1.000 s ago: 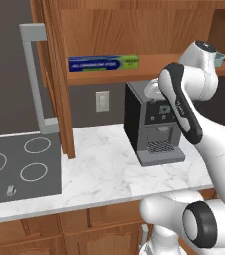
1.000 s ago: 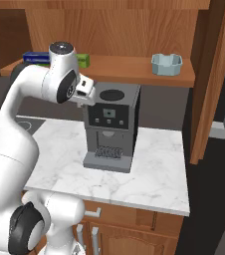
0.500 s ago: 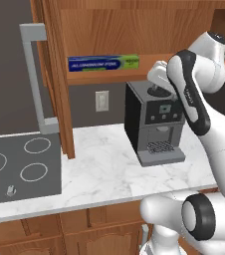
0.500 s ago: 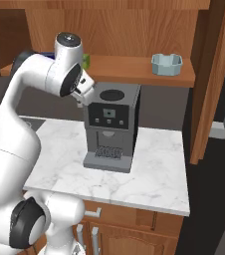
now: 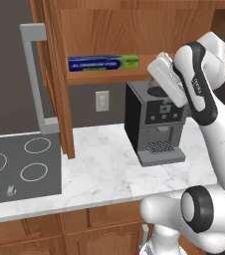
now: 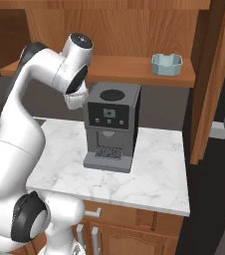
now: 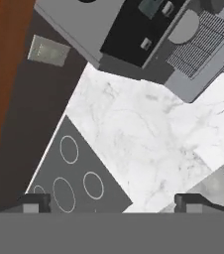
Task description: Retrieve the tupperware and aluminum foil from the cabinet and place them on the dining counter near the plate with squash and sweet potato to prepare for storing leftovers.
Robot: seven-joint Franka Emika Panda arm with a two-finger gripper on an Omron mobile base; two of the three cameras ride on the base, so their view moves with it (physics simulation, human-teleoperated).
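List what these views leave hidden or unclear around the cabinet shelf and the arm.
- Aluminum foil: in the right base view the arm covers that end of the shelf.
- Tupperware: its inside is unseen, rim at camera height; in the left base view the arm's upper part blocks it.
- Gripper: only the fingertips rise at the hand view's bottom; they are spread wide, empty.

1. Arm higher than a second ago, elbow lifted toward the cabinet point(image 5: 134, 30) shelf.
2. Hand turned, still about level with the coffee machine's top.
3. Gripper point(image 7: 111, 201) jaws slightly wider, tips far apart.
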